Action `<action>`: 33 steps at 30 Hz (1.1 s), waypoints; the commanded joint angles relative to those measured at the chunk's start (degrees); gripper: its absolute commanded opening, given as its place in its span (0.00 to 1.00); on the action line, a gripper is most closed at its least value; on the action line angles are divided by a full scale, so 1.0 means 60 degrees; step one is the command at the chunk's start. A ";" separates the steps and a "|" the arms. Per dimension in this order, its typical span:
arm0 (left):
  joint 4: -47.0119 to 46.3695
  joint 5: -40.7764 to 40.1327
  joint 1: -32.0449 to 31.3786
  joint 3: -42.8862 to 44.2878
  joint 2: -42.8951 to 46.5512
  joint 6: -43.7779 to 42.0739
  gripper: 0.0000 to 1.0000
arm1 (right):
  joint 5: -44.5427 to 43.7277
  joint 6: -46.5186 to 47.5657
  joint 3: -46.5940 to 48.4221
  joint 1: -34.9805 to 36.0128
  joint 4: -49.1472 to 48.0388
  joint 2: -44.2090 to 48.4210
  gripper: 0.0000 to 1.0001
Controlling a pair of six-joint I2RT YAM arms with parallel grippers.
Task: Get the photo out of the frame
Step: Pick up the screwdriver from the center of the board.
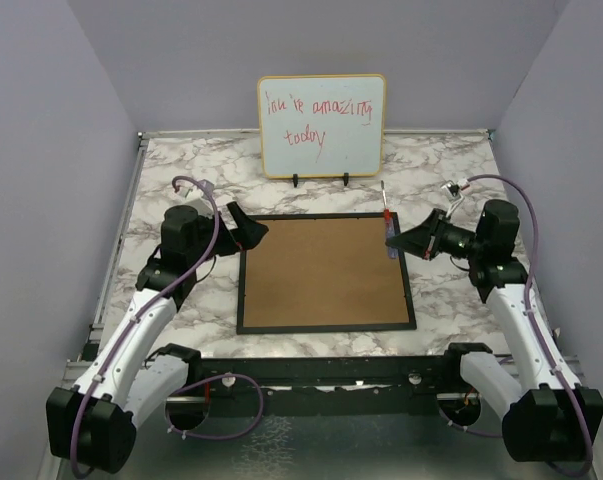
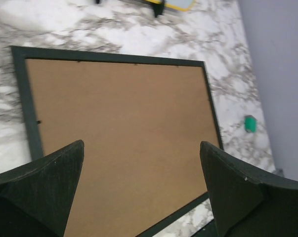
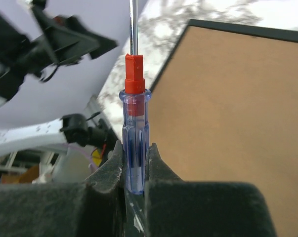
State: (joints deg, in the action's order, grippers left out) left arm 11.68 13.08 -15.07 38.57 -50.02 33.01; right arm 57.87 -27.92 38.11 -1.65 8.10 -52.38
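frame back-up — right fingers pinch screwdriver, left fingers spread

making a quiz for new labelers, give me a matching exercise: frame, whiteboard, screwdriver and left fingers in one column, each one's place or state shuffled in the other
1. frame
2. whiteboard
3. screwdriver
4. left fingers

a. clamped between the right fingers
b. wide open, holding nothing
c. lying flat, brown back up
d. standing upright beyond the frame

Pairs: 1-c, 2-d, 3-a, 4-b
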 commanded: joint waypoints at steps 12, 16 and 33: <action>-0.2717 0.5677 -0.0037 0.0837 -0.1043 0.1402 0.99 | 0.0062 0.2880 0.2170 0.4239 0.1992 -0.2152 0.01; -0.2344 0.5966 -0.0037 0.0838 -0.0815 0.1251 0.99 | -0.0046 0.3590 0.2576 0.4387 0.2831 -0.2711 0.01; -0.1420 0.6670 -0.1232 0.0738 -0.1424 0.0569 0.94 | -0.0573 0.7253 0.2862 0.5959 0.4558 -0.2056 0.01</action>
State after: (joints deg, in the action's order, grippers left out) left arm 0.60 52.01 -20.25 42.96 -58.52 38.94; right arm 55.55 7.75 52.62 33.67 30.15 -65.95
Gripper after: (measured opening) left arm 0.969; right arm 0.072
